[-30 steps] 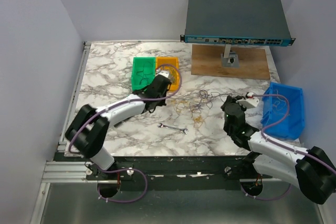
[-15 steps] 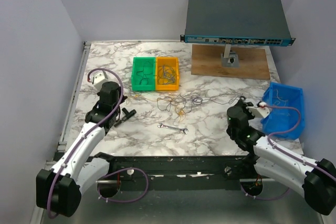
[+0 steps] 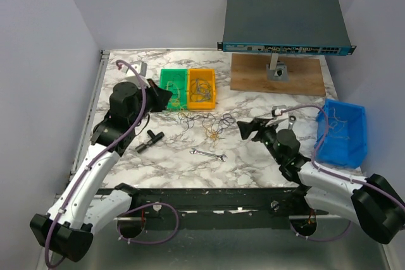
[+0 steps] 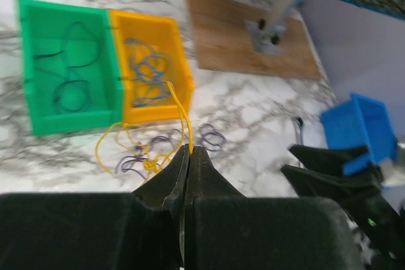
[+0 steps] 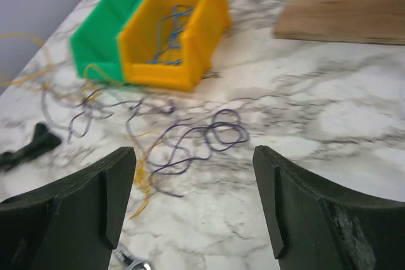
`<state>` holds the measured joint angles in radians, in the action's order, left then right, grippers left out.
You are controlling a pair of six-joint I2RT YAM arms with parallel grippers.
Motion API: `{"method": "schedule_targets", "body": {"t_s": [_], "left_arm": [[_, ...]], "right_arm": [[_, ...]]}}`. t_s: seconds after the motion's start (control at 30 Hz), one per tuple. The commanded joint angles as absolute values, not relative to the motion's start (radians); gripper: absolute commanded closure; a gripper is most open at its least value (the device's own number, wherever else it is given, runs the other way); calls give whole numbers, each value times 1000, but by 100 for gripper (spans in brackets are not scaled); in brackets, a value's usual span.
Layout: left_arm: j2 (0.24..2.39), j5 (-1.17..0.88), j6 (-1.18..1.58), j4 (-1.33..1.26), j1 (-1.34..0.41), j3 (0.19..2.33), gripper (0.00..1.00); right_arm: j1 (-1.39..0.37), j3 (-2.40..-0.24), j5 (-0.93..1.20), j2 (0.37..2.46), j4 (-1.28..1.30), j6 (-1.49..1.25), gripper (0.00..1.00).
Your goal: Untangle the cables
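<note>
The cables [image 3: 205,121] lie as a loose tangle of purple, dark and yellow loops on the marble, just in front of the two small bins. My left gripper [image 3: 164,96] hovers by the green bin and is shut on a yellow cable [image 4: 180,109], which runs from the jaws toward the orange bin and down into the tangle [image 4: 142,156]. To the right of the tangle my right gripper [image 3: 248,128] stands open and holds nothing. In its wrist view purple loops [image 5: 215,134] and a yellow knot [image 5: 142,181] lie just beyond its gripper [image 5: 193,162].
A green bin [image 3: 172,88] and an orange bin [image 3: 201,86] hold sorted cables. A blue bin [image 3: 342,132] sits at the right edge. A wrench [image 3: 209,153] and a black part [image 3: 149,138] lie on the marble. A network switch [image 3: 285,24] stands on a wooden board [image 3: 278,75].
My right gripper has swung left from the blue bin toward the tangle and opened. My left arm has lifted toward the green bin, and the tangle now lies closer to the bins.
</note>
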<state>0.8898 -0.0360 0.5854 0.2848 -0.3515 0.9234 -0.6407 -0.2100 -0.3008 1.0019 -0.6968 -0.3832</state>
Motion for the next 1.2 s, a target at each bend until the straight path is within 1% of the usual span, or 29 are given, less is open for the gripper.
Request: {"method": "schedule_targets", "body": {"t_s": [0.0,0.17,0.37,0.5,0.53,0.63,0.7,0.77,0.83,0.87,0.93,0.97,1.03,1.1,1.17], "left_arm": [[982,-291,486,358,-456,1072,100],[1079,-346,412,466,-566,1248,100],[1121,-383,394,499,-633,1381,100],[1136,-436,423,481,-651,1432,100],[1142,-461,431,478,-654,1446,100],[1156,-538,480,447,-654,1472,100],[1159,-549,507,440,-654,1497,100],[1159,-521,511,458,-653,1535,100],[1156,-447,503,502,-650,1584,100],[1154,-404,495,525,-649,1606,100],[1146,-331,481,572,-639,1638,100],[1141,-301,479,584,-633,1643,100],[1124,-256,474,599,-617,1634,100],[1110,-243,474,597,-600,1611,100],[1099,-233,474,593,-585,1587,100]], "right_arm": [[-654,-237,165,1044,-873,-275,15],[-692,-346,310,1048,-793,-228,15],[-736,-445,358,1082,-726,-206,13],[-785,-511,316,1181,-727,-201,13],[-797,-536,269,1213,-727,-209,14],[-824,-581,219,1317,-764,-240,17],[-838,-595,202,1383,-809,-269,23],[-843,-576,177,1441,-866,-312,35],[-843,-502,126,1482,-952,-370,45],[-844,-458,73,1499,-1011,-408,50],[-844,-361,-56,1514,-1074,-492,62],[-844,-318,-120,1515,-1080,-541,71],[-844,-263,-258,1502,-1016,-640,85],[-843,-234,-363,1481,-895,-713,93],[-843,-223,-436,1448,-779,-757,97]]}}
